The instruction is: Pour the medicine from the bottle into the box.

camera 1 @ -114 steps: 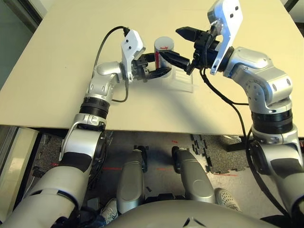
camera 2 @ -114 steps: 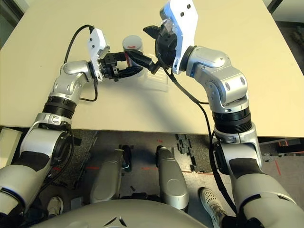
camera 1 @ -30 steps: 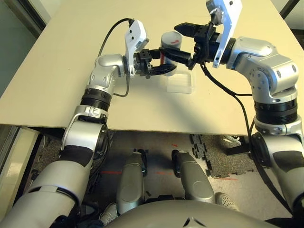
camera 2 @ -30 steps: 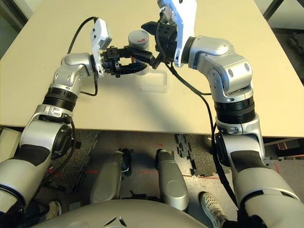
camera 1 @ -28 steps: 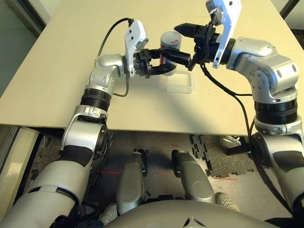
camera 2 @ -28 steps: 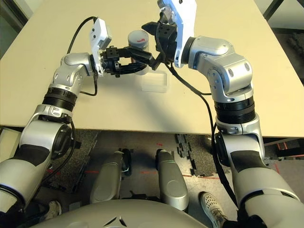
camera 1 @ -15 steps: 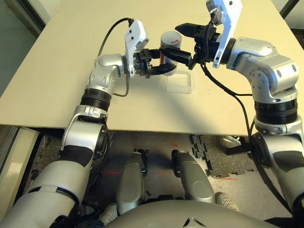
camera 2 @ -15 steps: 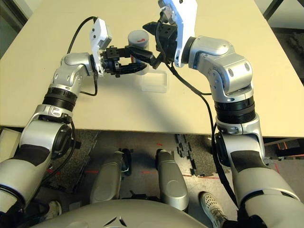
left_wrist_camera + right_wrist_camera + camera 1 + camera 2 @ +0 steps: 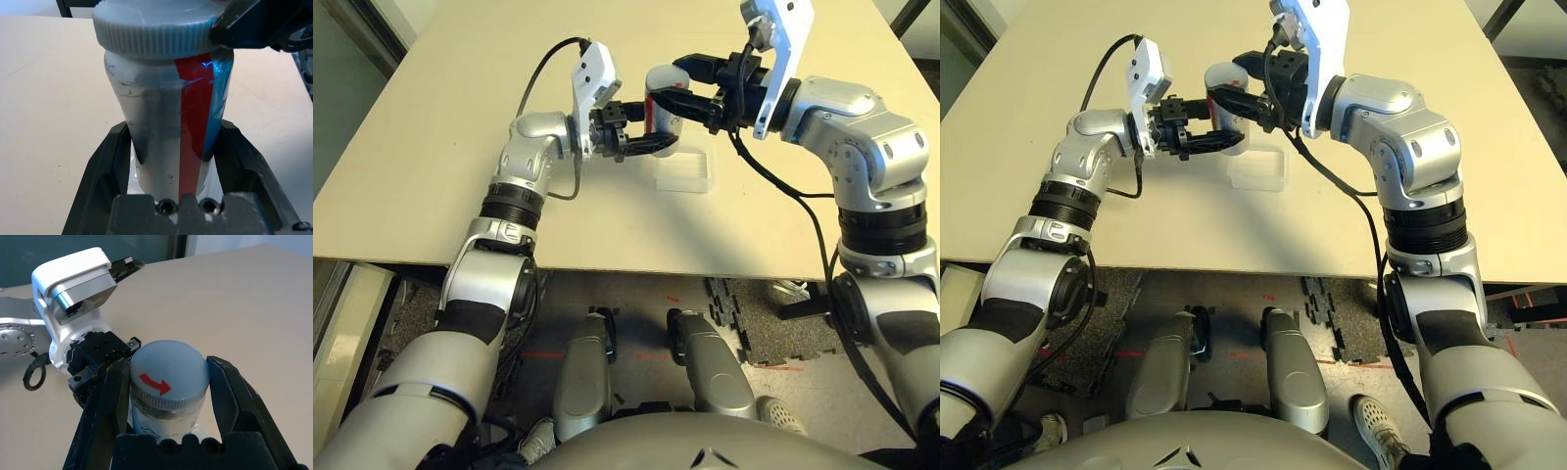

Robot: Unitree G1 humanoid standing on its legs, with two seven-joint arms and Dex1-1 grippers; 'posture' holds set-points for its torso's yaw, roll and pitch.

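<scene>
The left gripper [image 9: 641, 142] reached in level from the left and had its two black fingers [image 9: 105, 166] clamped tight round the lower body of the bottle [image 9: 662, 110], holding it upright above the table [image 9: 431, 127], toward the far edge near the middle. The left wrist view showed the silver-grey bottle standing between those fingers, its red stripe [image 9: 193, 132] running down the label and the ribbed grey cap [image 9: 154, 29] on top.

Then the right gripper [image 9: 674, 86] came in from the right, level, at the top of the bottle. Its fingers [image 9: 234, 396] sat on either side of the cap, drawn in narrow against its sides; the red arrow [image 9: 155, 383] on the cap's top faced the right wrist camera. The cap was on the bottle.

Just right of the bottle and a little nearer the table's front edge, the box [image 9: 684, 172] lay flat on the table, a clear shallow tray, apart from both grippers.
</scene>
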